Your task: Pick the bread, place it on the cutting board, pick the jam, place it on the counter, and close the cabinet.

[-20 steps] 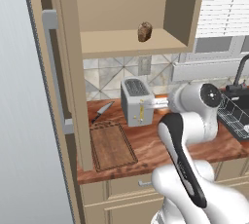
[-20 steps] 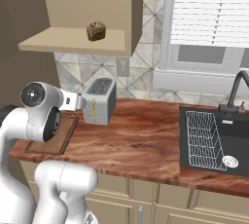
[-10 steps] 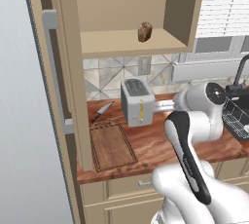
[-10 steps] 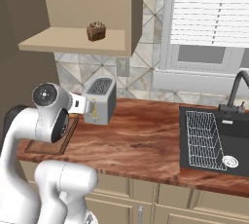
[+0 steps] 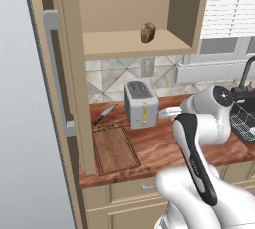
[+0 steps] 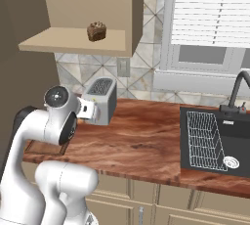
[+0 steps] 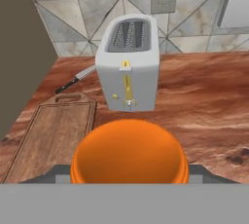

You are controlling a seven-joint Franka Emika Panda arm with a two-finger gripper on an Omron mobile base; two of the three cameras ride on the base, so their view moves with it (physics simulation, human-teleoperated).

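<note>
Tan cabinet (image 5: 56,68) stood open at the left, with the cutting board (image 5: 115,149) bare below and the bread (image 5: 148,32) up on its shelf. Right of the toaster (image 5: 141,103), the hand (image 5: 164,114), clamped on the jam (image 7: 129,157), had dipped slightly toward the bench (image 5: 164,148). A set-down looked near, but the bread remained unmoved.
</note>
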